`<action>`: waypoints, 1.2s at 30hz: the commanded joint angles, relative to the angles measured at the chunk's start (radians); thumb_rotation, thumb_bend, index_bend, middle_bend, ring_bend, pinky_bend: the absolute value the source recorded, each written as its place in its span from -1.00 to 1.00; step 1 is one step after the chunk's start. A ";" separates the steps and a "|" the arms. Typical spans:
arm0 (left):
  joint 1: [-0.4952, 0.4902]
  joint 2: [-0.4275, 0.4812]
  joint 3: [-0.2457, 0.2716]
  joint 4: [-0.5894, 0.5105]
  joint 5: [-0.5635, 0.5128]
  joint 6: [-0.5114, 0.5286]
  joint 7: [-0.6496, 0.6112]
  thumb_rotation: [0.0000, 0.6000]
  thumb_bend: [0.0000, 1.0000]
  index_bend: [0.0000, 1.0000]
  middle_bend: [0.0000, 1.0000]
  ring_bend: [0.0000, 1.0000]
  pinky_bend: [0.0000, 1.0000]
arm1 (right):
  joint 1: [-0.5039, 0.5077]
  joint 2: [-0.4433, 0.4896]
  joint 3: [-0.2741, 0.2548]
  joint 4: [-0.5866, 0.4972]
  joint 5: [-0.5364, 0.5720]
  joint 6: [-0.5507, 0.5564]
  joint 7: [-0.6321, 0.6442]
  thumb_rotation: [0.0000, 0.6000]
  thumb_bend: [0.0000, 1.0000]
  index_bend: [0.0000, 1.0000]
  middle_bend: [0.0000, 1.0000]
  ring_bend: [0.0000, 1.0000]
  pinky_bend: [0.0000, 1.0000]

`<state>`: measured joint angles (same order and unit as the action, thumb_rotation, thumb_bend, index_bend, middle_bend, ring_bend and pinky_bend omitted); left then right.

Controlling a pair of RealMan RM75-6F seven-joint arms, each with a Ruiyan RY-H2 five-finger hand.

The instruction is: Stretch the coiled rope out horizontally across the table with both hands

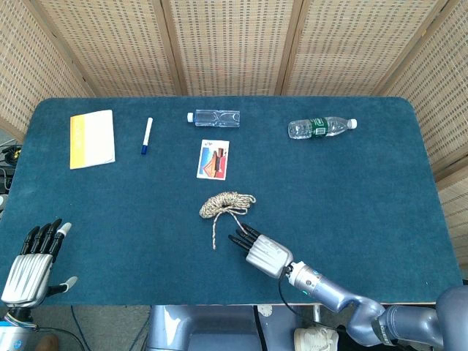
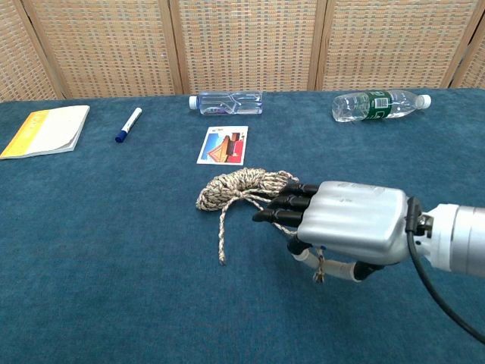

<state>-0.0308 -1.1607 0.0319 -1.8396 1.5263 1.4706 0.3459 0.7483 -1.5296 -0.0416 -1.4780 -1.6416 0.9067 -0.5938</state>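
Note:
The coiled tan rope (image 1: 225, 202) (image 2: 241, 186) lies in a bundle near the table's middle. One loose end (image 1: 214, 235) (image 2: 220, 241) trails toward the front edge. My right hand (image 1: 262, 252) (image 2: 345, 224) hovers just in front and to the right of the coil, fingertips pointing at it. A short bit of the other rope end (image 2: 319, 270) shows pinched between its thumb and a finger under the palm. My left hand (image 1: 29, 259) rests at the front left corner, fingers apart and holding nothing; it is outside the chest view.
Along the back lie a yellow-and-white booklet (image 1: 91, 138), a blue-capped marker (image 1: 146, 135), a clear flat bottle (image 1: 213, 116) and a green-labelled water bottle (image 1: 319, 127). A picture card (image 1: 213, 159) sits just behind the coil.

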 commanded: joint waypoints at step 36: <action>-0.651 -0.476 -0.171 0.421 0.172 -0.557 0.270 1.00 -0.57 -0.12 -1.00 -1.00 -1.00 | -0.010 0.093 0.017 0.034 0.037 -0.006 0.103 1.00 -0.04 0.25 -1.00 -1.00 -1.00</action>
<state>-0.6640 -1.6208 -0.1387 -1.4337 1.7024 0.9331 0.5985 0.7371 -1.4356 -0.0248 -1.4448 -1.6064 0.9029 -0.4921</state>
